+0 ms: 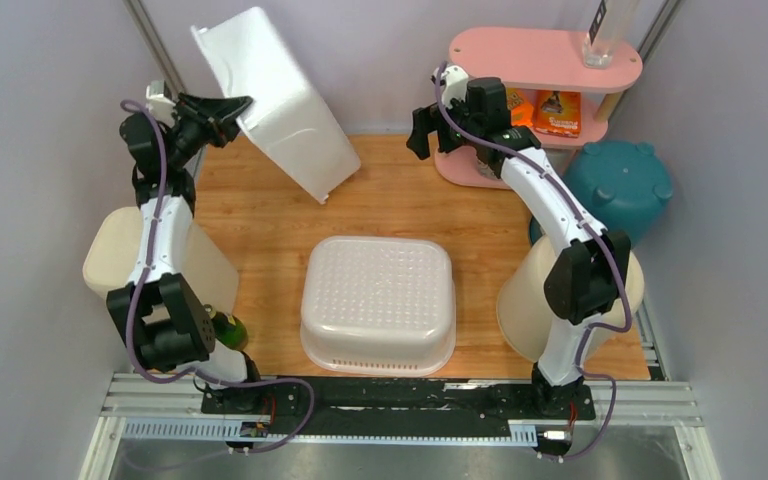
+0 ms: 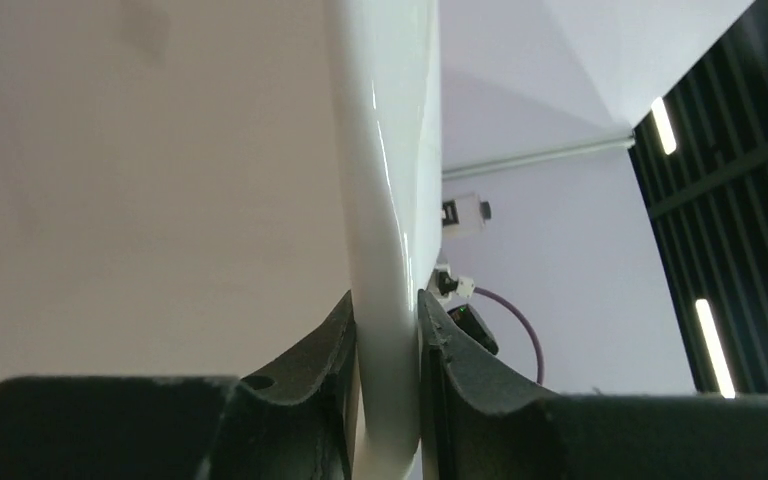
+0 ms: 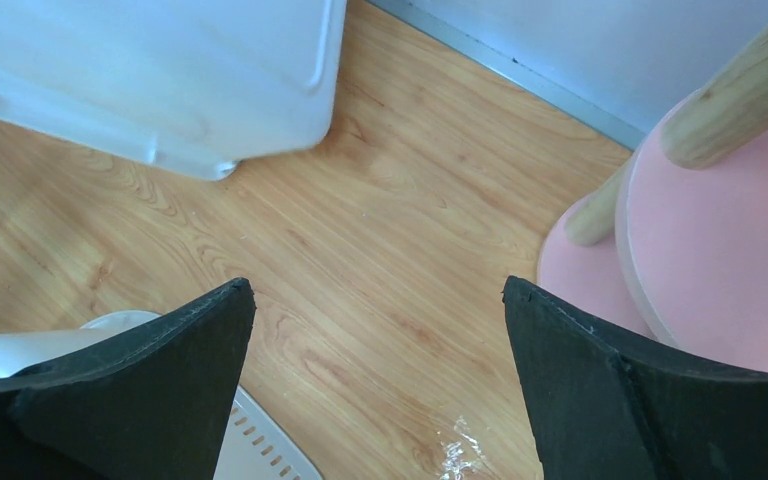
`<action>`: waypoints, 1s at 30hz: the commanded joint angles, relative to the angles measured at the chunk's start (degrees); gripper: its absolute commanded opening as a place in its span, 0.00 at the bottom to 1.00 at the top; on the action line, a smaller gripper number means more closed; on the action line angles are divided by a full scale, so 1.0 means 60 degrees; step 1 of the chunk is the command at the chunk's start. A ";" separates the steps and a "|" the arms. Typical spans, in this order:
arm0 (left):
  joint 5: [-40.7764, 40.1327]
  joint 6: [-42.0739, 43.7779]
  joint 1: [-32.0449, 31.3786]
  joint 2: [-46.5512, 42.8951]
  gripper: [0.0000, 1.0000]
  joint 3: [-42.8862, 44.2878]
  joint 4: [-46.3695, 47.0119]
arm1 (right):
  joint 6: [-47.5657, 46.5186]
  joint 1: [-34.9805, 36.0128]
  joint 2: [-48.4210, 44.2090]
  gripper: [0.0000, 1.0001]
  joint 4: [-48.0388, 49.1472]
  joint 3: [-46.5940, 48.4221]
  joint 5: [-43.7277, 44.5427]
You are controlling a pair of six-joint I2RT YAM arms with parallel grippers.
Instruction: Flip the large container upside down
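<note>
Pinched between the left gripper's (image 2: 387,300) 2 black fingers (image 2: 325,370) is the large container's (image 1: 278,100) white rim, the jaws closed on that thin wall. From above, the container hangs tilted at the table's (image 1: 280,230) far left, its upper edge in the gripper and its lower corner down by the wood. Right gripper (image 1: 423,128) hovers wide open, well apart from it, beside the pink shelf (image 1: 545,60).

The left gripper (image 2: 388,325) clamps the edge of the glossy white plastic large container (image 2: 380,140), one black finger (image 2: 332,350) pressed against each face. A purple cable (image 2: 522,322) curves beyond the right-hand finger, in front of a pale lilac wall (image 2: 570,240).
</note>
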 commanded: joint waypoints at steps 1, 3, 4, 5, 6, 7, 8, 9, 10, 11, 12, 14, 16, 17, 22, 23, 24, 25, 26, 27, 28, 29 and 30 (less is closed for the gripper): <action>0.0394 0.0060 0.0437 -0.0255 0.00 -0.2279 0.0895 | 0.0325 0.0033 0.0094 0.98 0.0274 0.0322 -0.0358; 0.0376 0.0564 0.0643 -0.0428 0.00 -0.2800 0.0506 | 0.0341 0.0028 0.0035 0.98 0.0279 0.0185 -0.0426; 0.0292 0.1136 0.0766 -0.0487 0.01 -0.2988 -0.0034 | 0.0342 0.0027 0.0017 0.98 0.0283 0.0133 -0.0468; 0.0236 0.1387 0.0911 -0.0616 0.08 -0.3054 -0.0397 | 0.0354 0.0032 0.0002 0.98 0.0300 0.0095 -0.0526; 0.0158 0.1770 0.0986 -0.0662 0.14 -0.3180 -0.1135 | 0.0371 0.0027 -0.0005 0.98 0.0307 0.0088 -0.0563; 0.0140 0.1917 0.1138 -0.0777 0.25 -0.3252 -0.1409 | 0.0393 0.0032 -0.0001 0.98 0.0329 0.0088 -0.0600; 0.0053 0.2312 0.1210 -0.0874 0.30 -0.3413 -0.1934 | 0.0418 0.0031 0.0011 0.98 0.0337 0.0102 -0.0634; -0.0008 0.2517 0.1315 -0.1116 0.41 -0.3479 -0.2190 | 0.0435 0.0025 0.0025 0.98 0.0341 0.0115 -0.0666; -0.0112 0.2880 0.1356 -0.1326 0.49 -0.3605 -0.2689 | 0.0478 0.0032 0.0027 0.98 0.0375 0.0129 -0.0688; -0.0197 0.3050 0.1388 -0.1420 0.52 -0.3655 -0.2955 | 0.0500 0.0025 0.0040 0.98 0.0386 0.0131 -0.0698; -0.0228 0.3478 0.1393 -0.1585 0.61 -0.3658 -0.3470 | 0.0533 0.0025 0.0040 0.98 0.0412 0.0119 -0.0725; -0.0310 0.4123 0.1405 -0.1770 0.72 -0.3628 -0.4053 | 0.0564 0.0023 0.0030 0.98 0.0429 0.0080 -0.0808; -0.0545 0.4921 0.1419 -0.1848 0.79 -0.3412 -0.4928 | 0.0567 0.0025 0.0001 0.98 0.0439 0.0014 -0.0856; -0.0737 0.5147 0.1404 -0.1856 0.81 -0.3200 -0.5217 | 0.0564 0.0026 -0.0018 0.98 0.0448 -0.0050 -0.0875; -0.1674 0.6616 0.1410 -0.1915 0.91 -0.2369 -0.7206 | 0.0540 -0.0013 -0.0161 0.98 0.0497 -0.0293 -0.0916; -0.1814 0.6801 0.1405 -0.1919 0.91 -0.2152 -0.7448 | 0.0555 0.0000 -0.0205 0.98 0.0486 -0.0337 -0.0932; -0.1901 0.7137 0.1402 -0.1941 0.91 -0.2064 -0.7896 | 0.0562 -0.0008 -0.0249 0.98 0.0496 -0.0381 -0.0948; -0.2028 0.7397 0.1396 -0.1954 0.91 -0.1944 -0.8247 | 0.0560 -0.0024 -0.0282 0.98 0.0511 -0.0425 -0.0951; -0.2059 0.7506 0.1398 -0.1953 0.91 -0.1909 -0.8342 | 0.0576 -0.0036 -0.0312 0.98 0.0519 -0.0462 -0.0964; -0.2060 0.7676 0.1398 -0.1953 0.91 -0.1887 -0.8417 | 0.0583 -0.0042 -0.0332 0.98 0.0518 -0.0525 -0.0978; -0.2068 0.7733 0.1395 -0.1927 0.91 -0.1866 -0.8449 | 0.0595 -0.0044 -0.0347 0.98 0.0520 -0.0571 -0.0980; -0.2026 0.7784 0.1397 -0.1896 0.90 -0.1843 -0.8443 | 0.0608 -0.0043 -0.0378 0.98 0.0525 -0.0616 -0.0991; -0.1919 0.7809 0.1365 -0.1825 0.92 -0.1829 -0.8396 | 0.0600 -0.0052 -0.0391 0.98 0.0533 -0.0672 -0.1005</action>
